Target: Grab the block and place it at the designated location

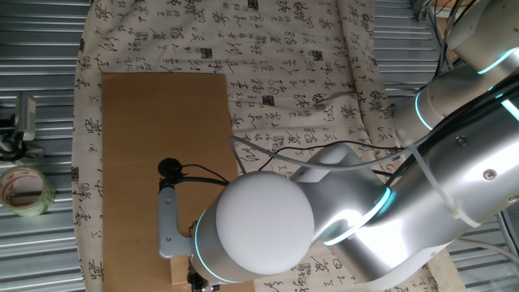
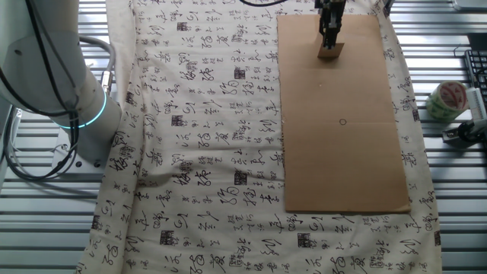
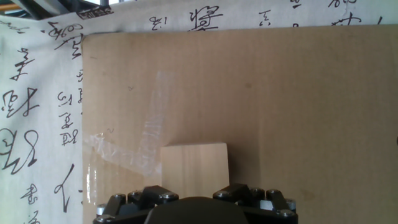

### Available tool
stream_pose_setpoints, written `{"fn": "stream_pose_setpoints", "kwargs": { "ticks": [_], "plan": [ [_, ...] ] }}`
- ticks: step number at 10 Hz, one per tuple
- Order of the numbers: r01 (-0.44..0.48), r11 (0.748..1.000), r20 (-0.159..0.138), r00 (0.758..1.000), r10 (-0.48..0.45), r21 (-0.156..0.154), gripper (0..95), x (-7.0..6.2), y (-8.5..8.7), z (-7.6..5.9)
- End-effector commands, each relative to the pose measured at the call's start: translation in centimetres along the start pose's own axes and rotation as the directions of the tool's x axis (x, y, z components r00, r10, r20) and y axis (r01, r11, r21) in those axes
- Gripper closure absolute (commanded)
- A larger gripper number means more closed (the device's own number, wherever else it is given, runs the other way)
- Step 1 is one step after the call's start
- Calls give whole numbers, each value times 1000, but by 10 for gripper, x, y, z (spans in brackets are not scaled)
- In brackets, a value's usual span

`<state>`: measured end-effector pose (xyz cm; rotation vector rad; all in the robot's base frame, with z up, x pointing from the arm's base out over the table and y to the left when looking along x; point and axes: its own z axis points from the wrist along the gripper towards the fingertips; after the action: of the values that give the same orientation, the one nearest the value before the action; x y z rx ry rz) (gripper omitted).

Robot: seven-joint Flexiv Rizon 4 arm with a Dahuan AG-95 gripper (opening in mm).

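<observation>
One fixed view gives you little: the arm's bulk hides part of the gripper and block; also in view are the cardboard sheet [image 1: 162, 122] and a tape roll [image 1: 24, 191] off to the side. The other fixed view shows the gripper [image 2: 330, 38] down at the block [image 2: 331, 52] near the sheet's far end, well apart from the designated location [image 2: 342, 122], so a carry lies ahead. Hand view puts the block [image 3: 194, 165] centred between the fingers, likely for a square grasp; you cannot tell whether they clamp it.
</observation>
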<state>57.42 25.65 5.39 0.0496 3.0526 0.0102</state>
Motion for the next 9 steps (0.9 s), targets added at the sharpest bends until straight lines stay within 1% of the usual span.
{"fn": "stream_pose_setpoints", "kwargs": {
  "ticks": [1,3,6,9],
  "plan": [
    [1,1000,-3,1000,-1,0,190,0,0,0],
    [1,1000,-1,1000,-1,1,190,0,0,0],
    [-6,1000,8,1000,6,2,190,0,0,0],
    [-7,1000,6,1000,7,9,190,0,0,0]
  ]
}}
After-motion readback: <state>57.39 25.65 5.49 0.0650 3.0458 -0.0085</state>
